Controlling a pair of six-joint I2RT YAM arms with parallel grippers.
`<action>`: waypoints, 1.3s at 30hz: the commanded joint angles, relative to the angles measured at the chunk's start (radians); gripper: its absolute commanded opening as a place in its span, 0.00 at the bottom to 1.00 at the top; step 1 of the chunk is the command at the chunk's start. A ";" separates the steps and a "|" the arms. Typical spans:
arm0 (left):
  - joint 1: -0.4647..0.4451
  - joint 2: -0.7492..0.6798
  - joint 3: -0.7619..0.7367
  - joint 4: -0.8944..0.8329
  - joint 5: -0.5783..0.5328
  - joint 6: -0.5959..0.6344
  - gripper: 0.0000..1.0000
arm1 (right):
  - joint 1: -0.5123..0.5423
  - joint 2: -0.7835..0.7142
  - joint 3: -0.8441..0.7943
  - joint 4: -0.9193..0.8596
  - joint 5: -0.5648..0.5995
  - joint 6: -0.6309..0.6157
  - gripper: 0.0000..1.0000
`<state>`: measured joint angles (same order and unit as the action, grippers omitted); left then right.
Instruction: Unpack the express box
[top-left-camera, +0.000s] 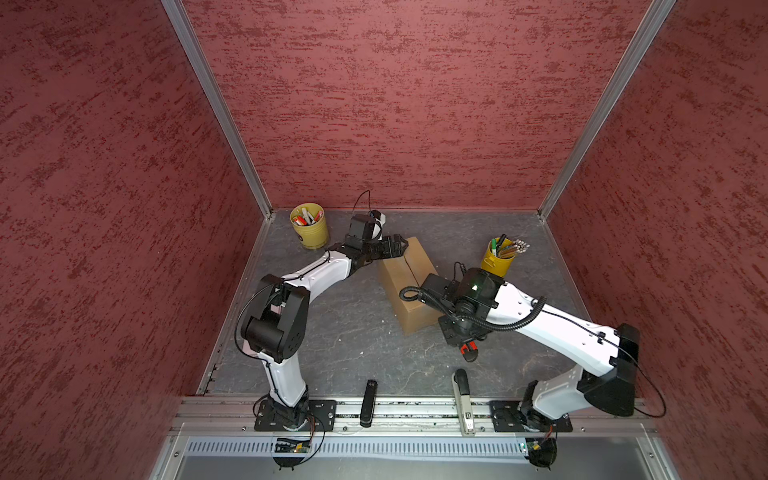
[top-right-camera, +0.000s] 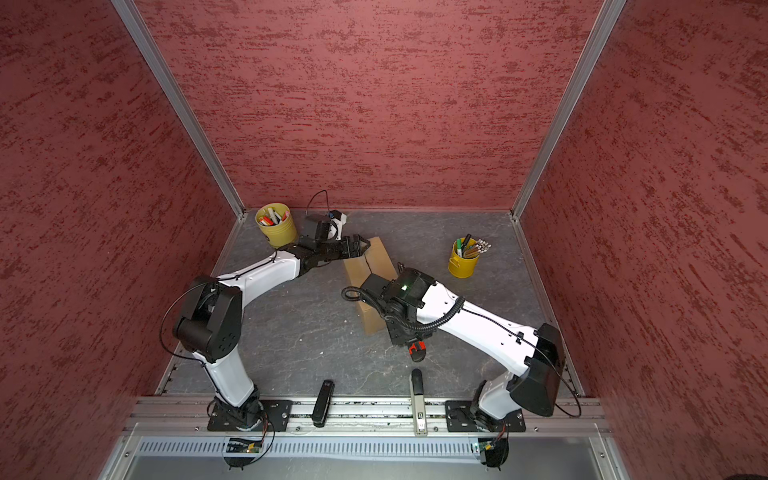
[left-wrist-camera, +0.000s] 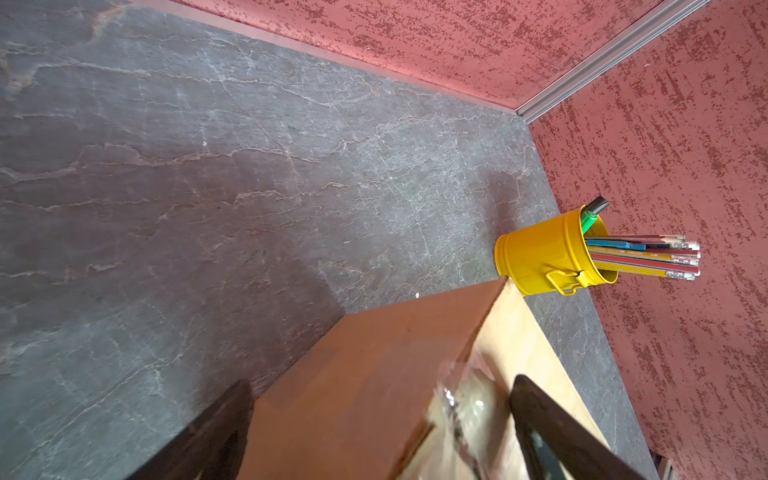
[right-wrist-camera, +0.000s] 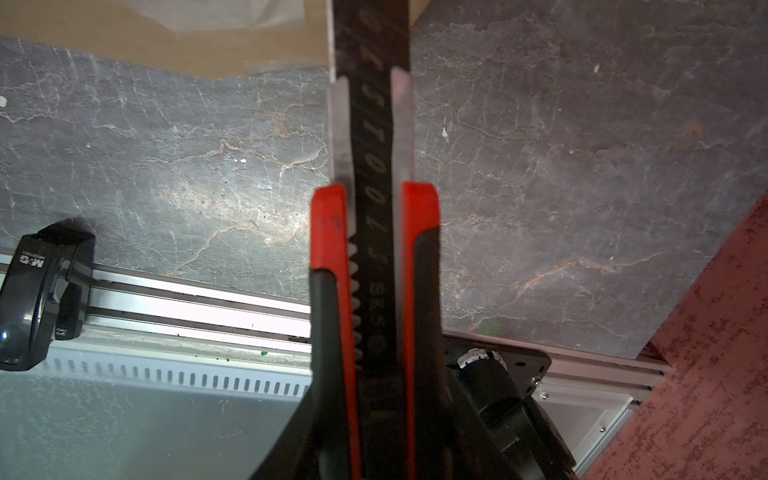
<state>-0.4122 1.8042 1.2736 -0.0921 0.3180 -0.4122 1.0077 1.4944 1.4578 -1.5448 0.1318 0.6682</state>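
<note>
Straddling a far corner of the express box (left-wrist-camera: 374, 353) with left gripper (left-wrist-camera: 386, 432) spread wide; clamping a utility knife (right-wrist-camera: 372, 166) in right gripper (top-left-camera: 461, 336) beside its near end. Likely light, stiff, tape-slick: brace across side walls.

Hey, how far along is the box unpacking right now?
Done: the right gripper is clamped on the utility knife. In hand: the open left gripper straddles a far corner of the express box, perhaps steadying it. Left: clear tape still clings there, flaps shut, no contents in view.

grey tabletop (top-left-camera: 353, 332): express box (top-left-camera: 399, 286), two yellow cups (top-left-camera: 309, 230) (top-left-camera: 498, 259)
</note>
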 joint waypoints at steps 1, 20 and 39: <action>-0.001 -0.004 -0.007 -0.034 0.030 -0.013 0.96 | 0.013 -0.034 -0.015 0.097 0.054 -0.017 0.00; 0.041 0.001 0.083 -0.083 0.107 -0.035 0.97 | 0.020 -0.122 -0.152 0.215 0.098 -0.011 0.00; 0.040 0.036 0.082 -0.075 0.118 -0.045 0.97 | 0.020 -0.098 -0.170 0.265 0.118 -0.068 0.00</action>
<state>-0.3683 1.8275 1.3430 -0.1574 0.4007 -0.4458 1.0206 1.3949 1.2816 -1.3476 0.2077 0.6201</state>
